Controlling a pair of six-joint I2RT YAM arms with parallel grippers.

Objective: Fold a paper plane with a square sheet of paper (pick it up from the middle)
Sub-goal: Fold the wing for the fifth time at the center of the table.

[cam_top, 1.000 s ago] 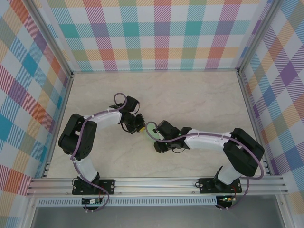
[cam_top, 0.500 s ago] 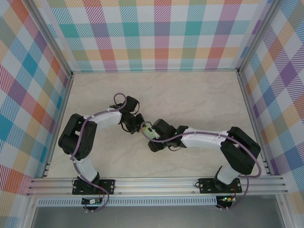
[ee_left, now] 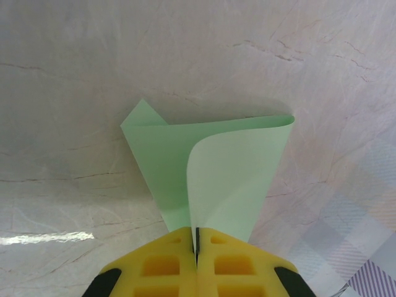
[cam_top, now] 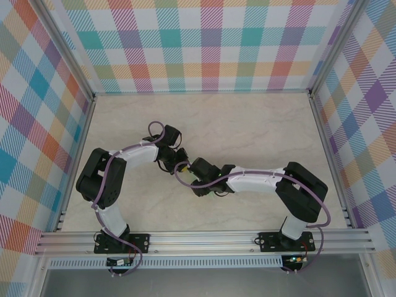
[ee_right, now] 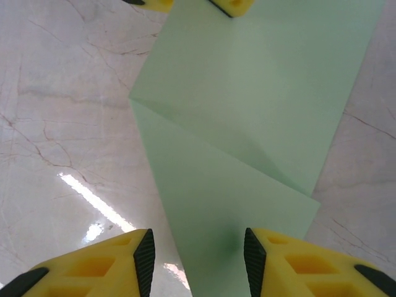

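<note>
The square sheet of paper (ee_left: 229,179) is pale mint green and partly folded. One flap curls up and a corner sticks out to the left. My left gripper (ee_left: 198,232) is shut on its near tip, just above the table. In the right wrist view the paper (ee_right: 247,93) shows a diagonal crease. My right gripper (ee_right: 198,253) stands open, with its fingers either side of the paper's lower part. The left gripper's yellow fingertips (ee_right: 232,6) hold the far end. From above, the left gripper (cam_top: 178,164) and the right gripper (cam_top: 185,176) meet at mid-table.
The tabletop (cam_top: 260,130) is pale marble with open room at the back and on both sides. Plaid walls (cam_top: 204,43) close in three sides. An aluminium rail (cam_top: 204,238) runs along the near edge, by the arm bases.
The right arm has reached left across the table, bringing its gripper up to the left gripper and the paper. The left arm has stayed in place, still gripping.
</note>
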